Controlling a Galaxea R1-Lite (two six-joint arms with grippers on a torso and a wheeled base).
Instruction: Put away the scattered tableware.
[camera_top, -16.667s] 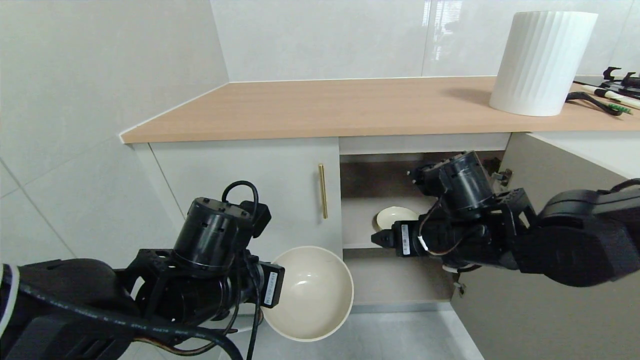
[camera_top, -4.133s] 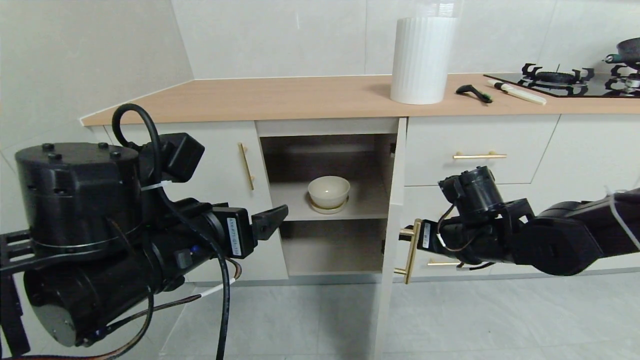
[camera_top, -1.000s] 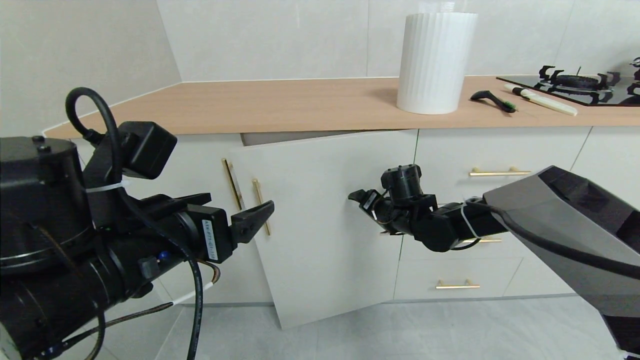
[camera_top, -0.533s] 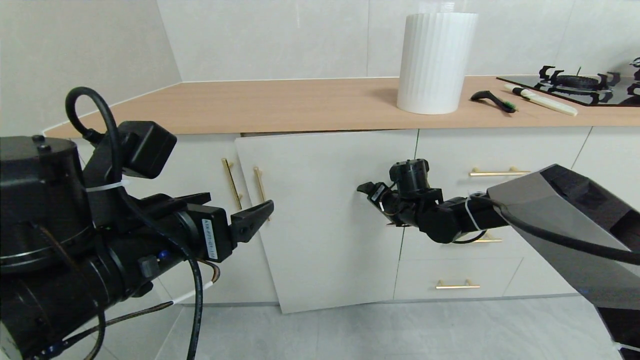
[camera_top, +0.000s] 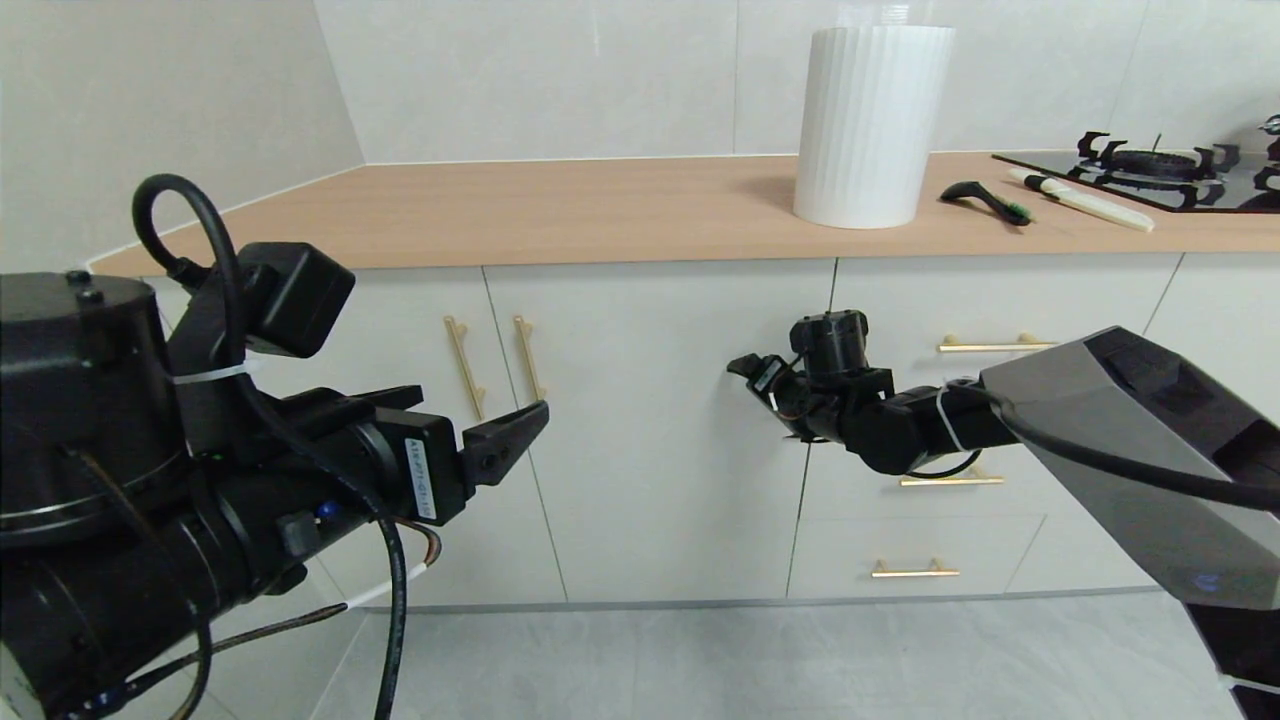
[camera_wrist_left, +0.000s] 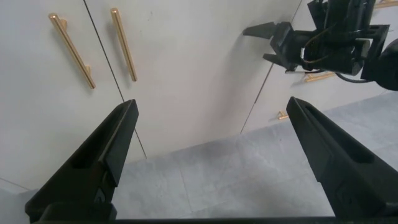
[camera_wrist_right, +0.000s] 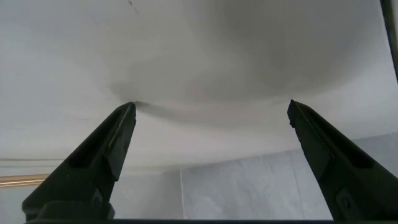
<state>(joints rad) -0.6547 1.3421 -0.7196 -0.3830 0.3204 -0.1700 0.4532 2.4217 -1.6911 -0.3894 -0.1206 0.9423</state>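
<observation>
Utensils, a black-handled tool (camera_top: 985, 198) and a pale knife (camera_top: 1085, 203), lay slantwise on the tabletop (camera_top: 560, 210), up and right of the right claw (camera_wrist_right: 211, 109), the farther one, which gaped empty right at the shut cupboard door (camera_top: 660, 420); the left claw (camera_wrist_left: 211, 102) hung wide open, empty too.

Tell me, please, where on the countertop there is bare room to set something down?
The long stretch of countertop from the wall corner to the white ribbed container is bare. So is the strip in front of the container. To the container's right it is crowded: a black-handled tool, a pale utensil and the gas hob.
</observation>
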